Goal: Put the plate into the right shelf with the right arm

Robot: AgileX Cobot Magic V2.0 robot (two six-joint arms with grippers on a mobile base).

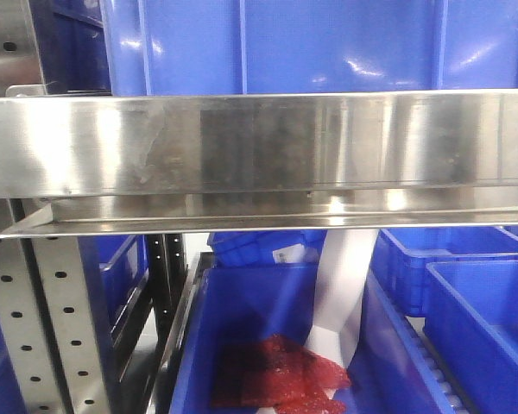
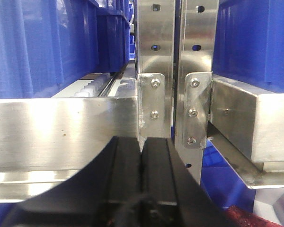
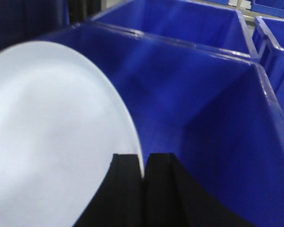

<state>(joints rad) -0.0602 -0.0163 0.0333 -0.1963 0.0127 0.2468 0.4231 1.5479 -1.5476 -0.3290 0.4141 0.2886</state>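
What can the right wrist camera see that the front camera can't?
Only the right wrist view shows the black right gripper, its fingers pinched on the rim of the plain white round plate, held over a big blue plastic bin.

Only the front view shows the shiny steel shelf tier, a perforated metal upright, and crumpled red stuff lying in a bin. A white sloping shape there may be the plate, but I cannot tell.

Both show blue bins.
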